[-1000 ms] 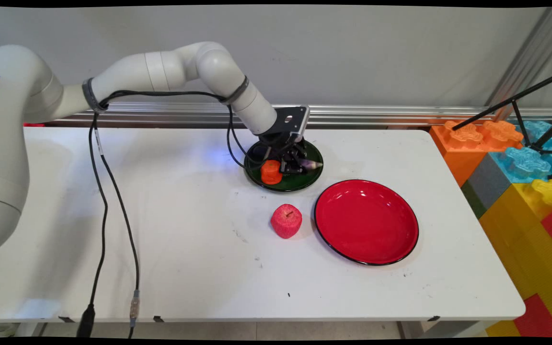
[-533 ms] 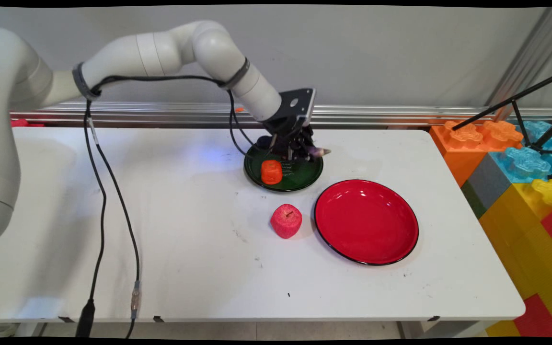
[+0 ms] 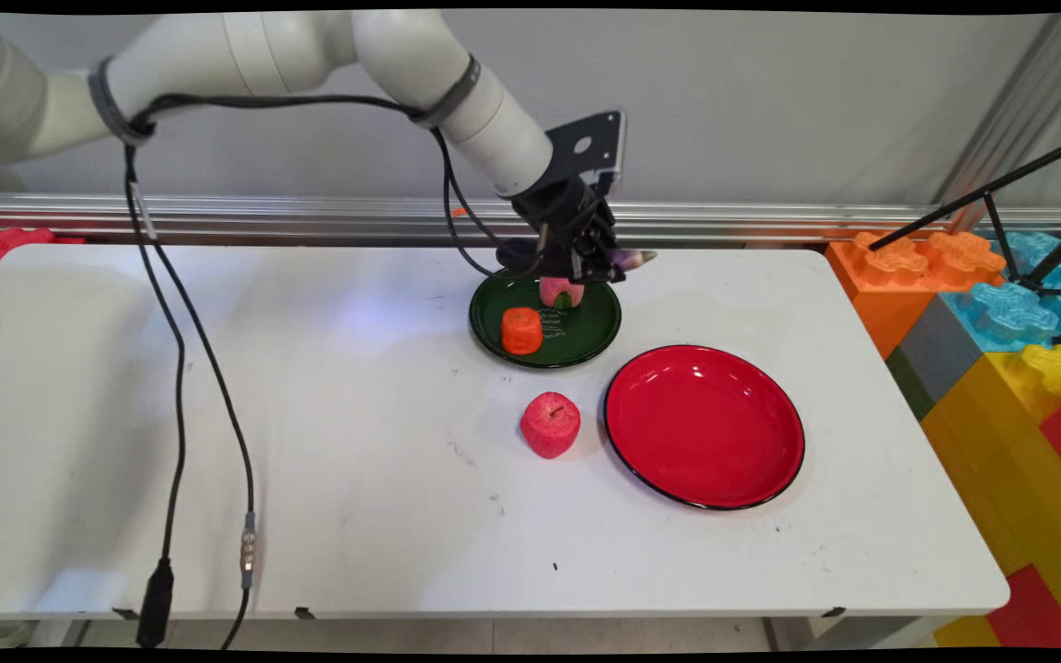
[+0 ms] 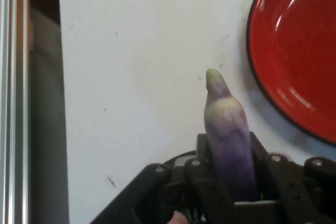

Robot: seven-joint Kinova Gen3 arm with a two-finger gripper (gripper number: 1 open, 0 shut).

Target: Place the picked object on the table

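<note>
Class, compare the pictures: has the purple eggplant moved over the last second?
Yes. The purple eggplant, clamped in the end effector, has risen from the green plate toward the wall.

In the main view the gripper (image 3: 588,262) covers most of the purple eggplant (image 3: 634,259) it grips, leaving only the pale tip and a dark end showing, and it hides the top of a pink item (image 3: 560,292) on the green plate (image 3: 586,331). In the hand view the eggplant's lower end sinks out of sight in the black linkage. The red plate (image 4: 299,45) is cut off there by the top and right edges.
</note>
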